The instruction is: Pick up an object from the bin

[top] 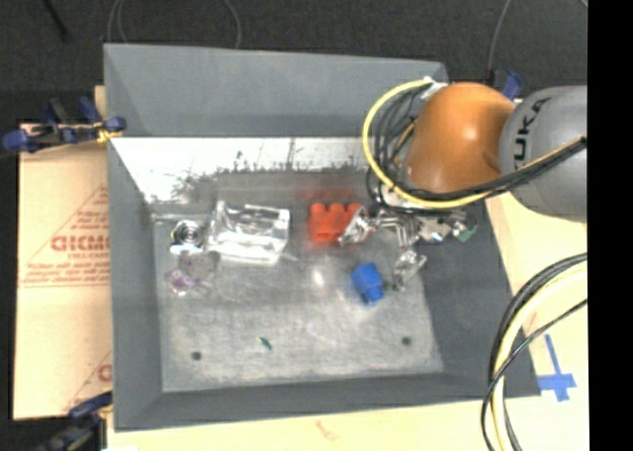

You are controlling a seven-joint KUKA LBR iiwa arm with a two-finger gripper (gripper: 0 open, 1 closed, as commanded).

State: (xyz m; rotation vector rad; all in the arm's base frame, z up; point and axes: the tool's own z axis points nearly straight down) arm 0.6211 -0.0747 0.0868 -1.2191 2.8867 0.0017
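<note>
My gripper hangs over the right middle of the bin, below the orange wrist cover. Its two metal fingers stand apart, so it is open, with nothing between them. One fingertip is right at the right edge of a red-orange block. The other fingertip is just right of a small blue block, which lies on the bin floor slightly below the gripper.
A clear plastic box lies left of centre. Beside it are a small metal ring and a pale violet clear piece. A tiny green scrap sits near the front. The arm covers the bin's right back corner.
</note>
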